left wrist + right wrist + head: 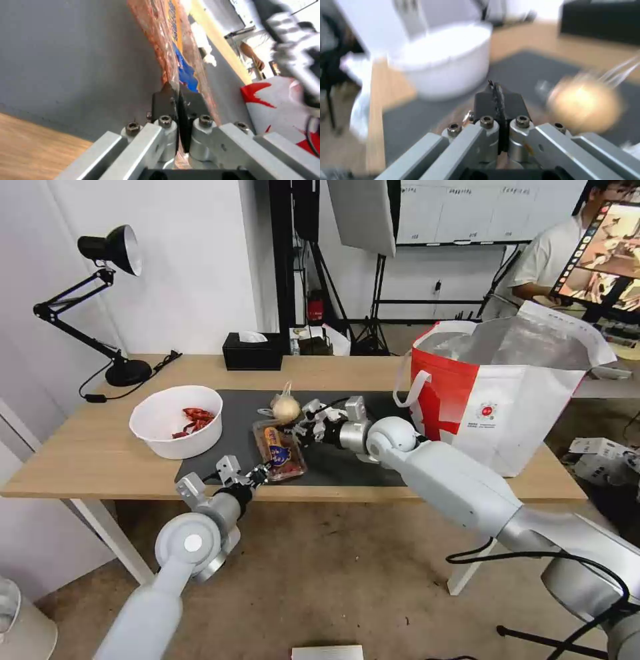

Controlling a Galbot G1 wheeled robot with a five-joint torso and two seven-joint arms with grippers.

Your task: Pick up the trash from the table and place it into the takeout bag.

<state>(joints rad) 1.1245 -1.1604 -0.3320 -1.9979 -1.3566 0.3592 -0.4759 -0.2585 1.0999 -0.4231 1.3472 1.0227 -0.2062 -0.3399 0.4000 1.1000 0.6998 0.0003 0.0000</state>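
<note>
The table [87,460] is showing light, matt wood grain under a smooth dark grey mat [347,460]. The clear plastic food tray [280,450] near the table's front edge is glinting glossily. The takeout bag [507,413] is showing crinkled silver foil lining. The bowl [175,421] is looking smooth white.

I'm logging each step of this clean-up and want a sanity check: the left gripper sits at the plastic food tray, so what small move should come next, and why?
Probably a small lift by the left arm alone. The left gripper is shut on the near edge of the clear plastic food tray, the right gripper looks shut on nothing, and the tray rests on the grey mat, lower than the rim of the takeout bag.
</note>
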